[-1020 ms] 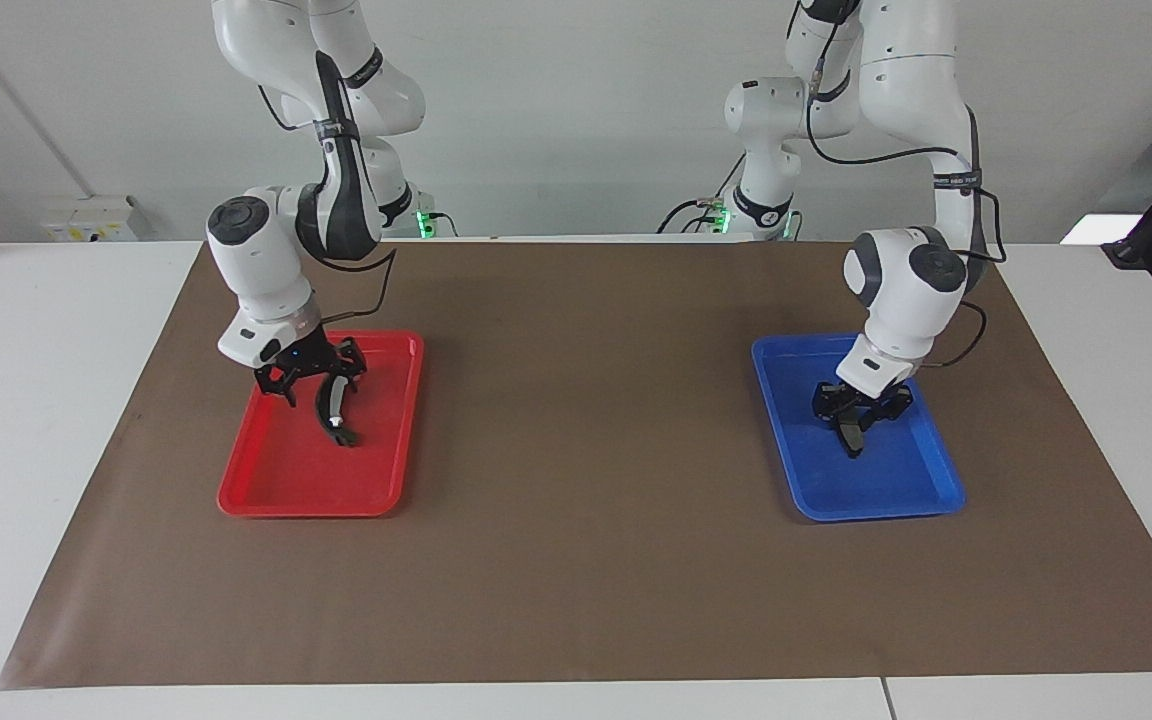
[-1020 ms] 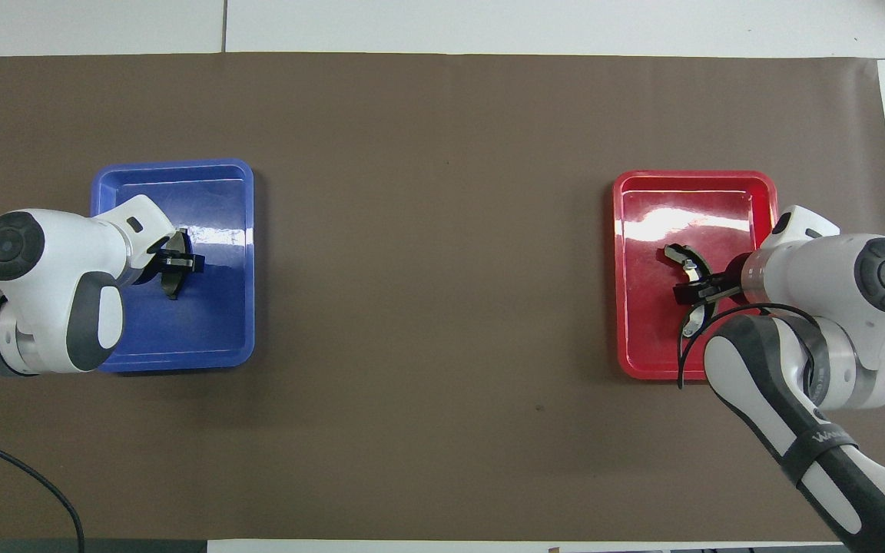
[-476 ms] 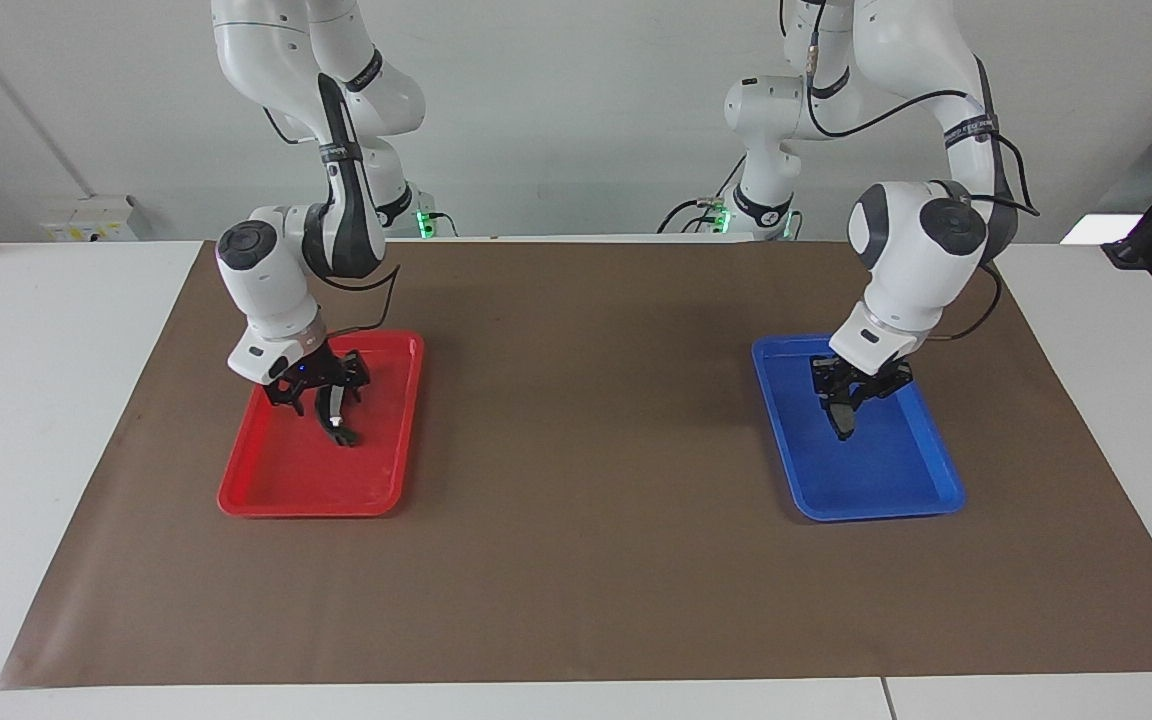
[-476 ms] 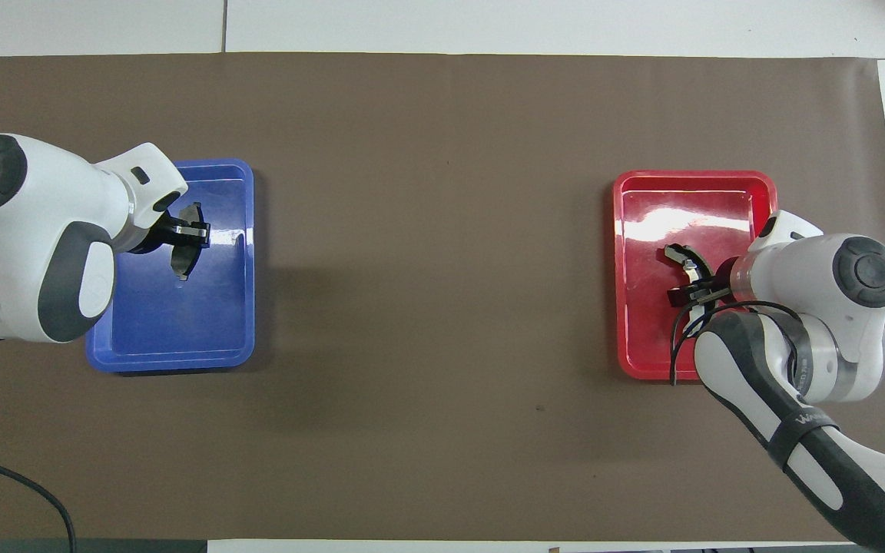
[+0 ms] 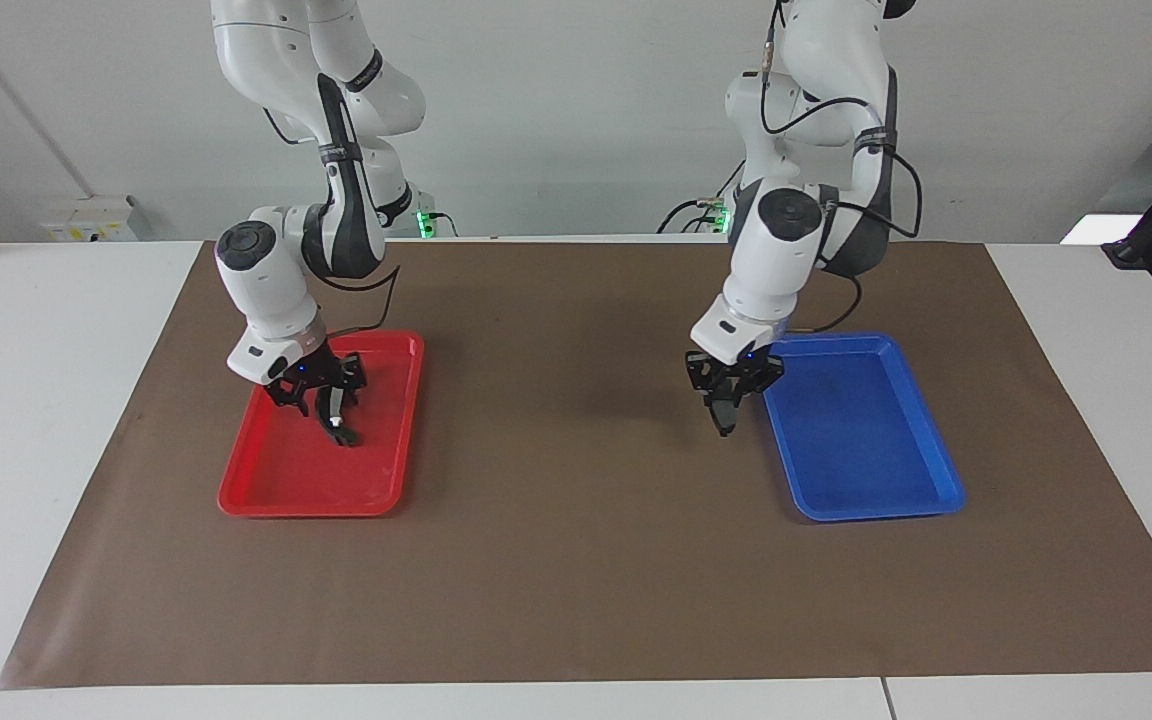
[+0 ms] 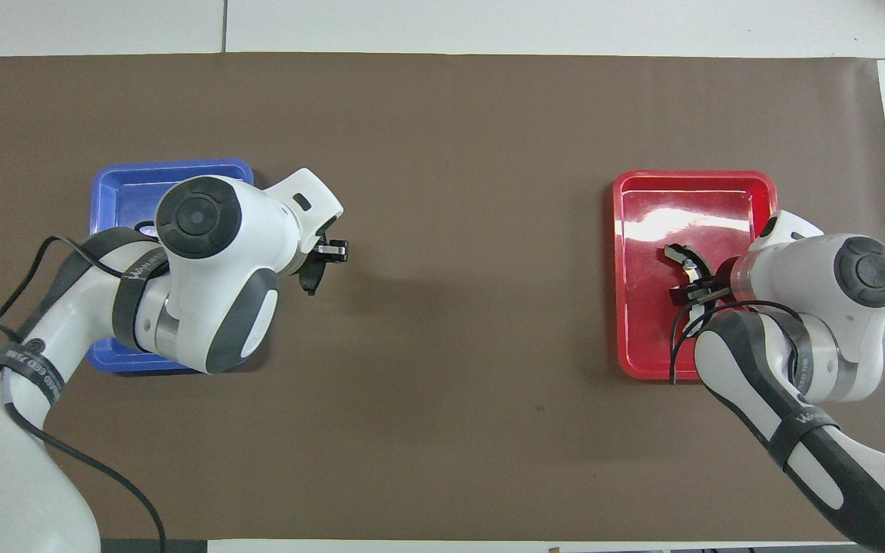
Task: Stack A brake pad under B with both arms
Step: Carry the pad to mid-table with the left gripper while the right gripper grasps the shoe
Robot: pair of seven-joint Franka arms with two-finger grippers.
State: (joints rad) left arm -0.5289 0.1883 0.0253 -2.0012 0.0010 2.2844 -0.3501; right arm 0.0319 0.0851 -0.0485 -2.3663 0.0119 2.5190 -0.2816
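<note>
We saw left gripper [image 5: 728, 405] clenched on A brake pad [image 5: 725, 415] over brown mat [image 5: 576, 480]; right gripper [image 5: 326, 400] straddled B [image 5: 336, 425], its fingers' grasp unclear.

Small dark A brake pad [image 5: 725, 412] hangs over the mat; crescent B [image 5: 336, 420] lies in the red tray [image 5: 266, 495].

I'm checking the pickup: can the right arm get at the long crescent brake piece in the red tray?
Probably yes: the right end effector sits right over B, the crescent piece, in the red tray, with nothing in between.
</note>
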